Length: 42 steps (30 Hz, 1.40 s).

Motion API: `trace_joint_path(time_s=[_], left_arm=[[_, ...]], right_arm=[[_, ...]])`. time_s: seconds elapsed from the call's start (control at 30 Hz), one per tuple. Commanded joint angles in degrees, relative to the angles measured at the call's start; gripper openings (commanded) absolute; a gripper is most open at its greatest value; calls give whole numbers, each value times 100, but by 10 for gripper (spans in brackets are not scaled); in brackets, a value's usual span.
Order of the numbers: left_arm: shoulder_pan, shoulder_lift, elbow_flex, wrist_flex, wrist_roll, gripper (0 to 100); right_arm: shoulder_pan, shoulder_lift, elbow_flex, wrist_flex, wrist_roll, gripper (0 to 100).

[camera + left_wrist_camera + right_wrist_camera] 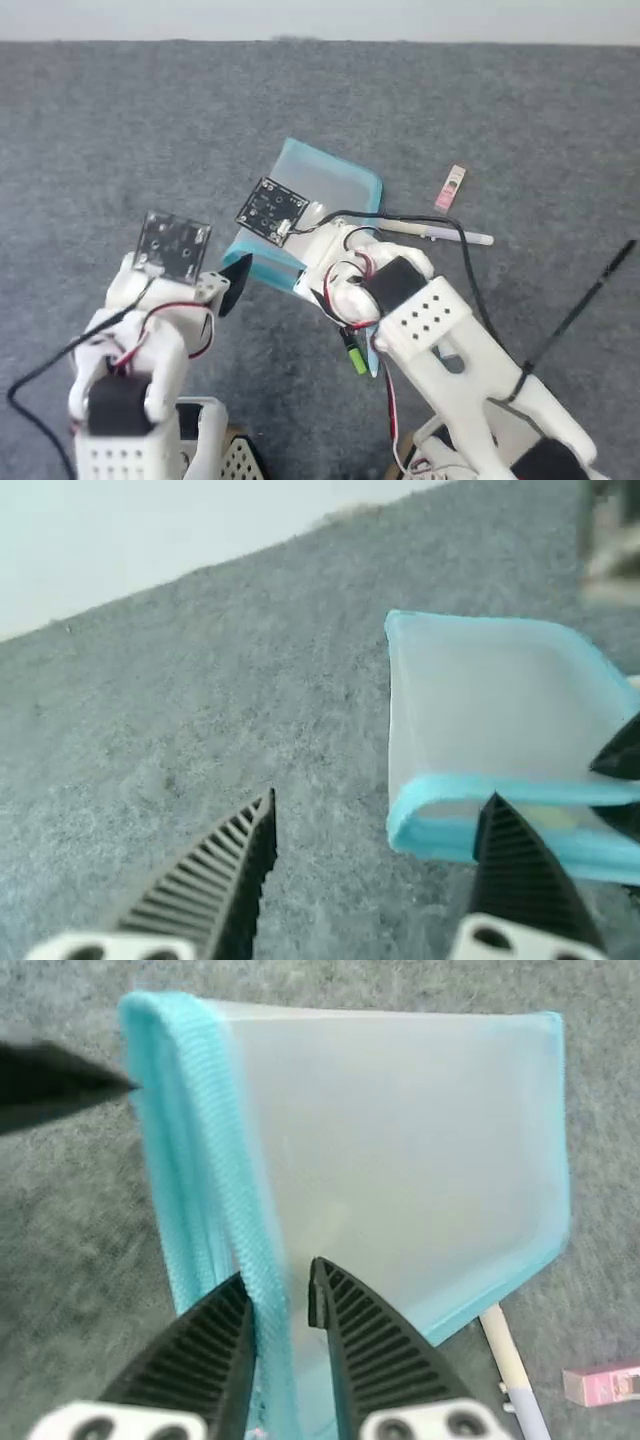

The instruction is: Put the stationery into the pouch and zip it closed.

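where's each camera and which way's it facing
High view: fixed overhead, looking down on both arms and the translucent turquoise-edged pouch.
Left wrist view: on the left arm, facing past its open left tool at the pouch.
Right wrist view: on the right arm, facing its right tool pinching the pouch's zip edge.
Both wrist views share the pouch.

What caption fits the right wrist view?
Right gripper pinches the pouch by its teal edge; pen and pink item beside.
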Motion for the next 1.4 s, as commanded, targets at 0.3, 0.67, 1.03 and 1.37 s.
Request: trace_joint_path(time_s=[0.3,0.67,1.03,1.37], left_arm=[[-431,554,532,-1143,-273,305],[18,554,1156,-1723,-246,238],[-114,545,1218,-2013,1029,11],[-853,554,1226,-2207,1978,11]], right_arm=[[-365,-919,-378,646,18,7],[-1103,-927,-378,857,62,7],[-576,-884,-343,866,-334,122],[998,-848,-237,1481,-563,227]])
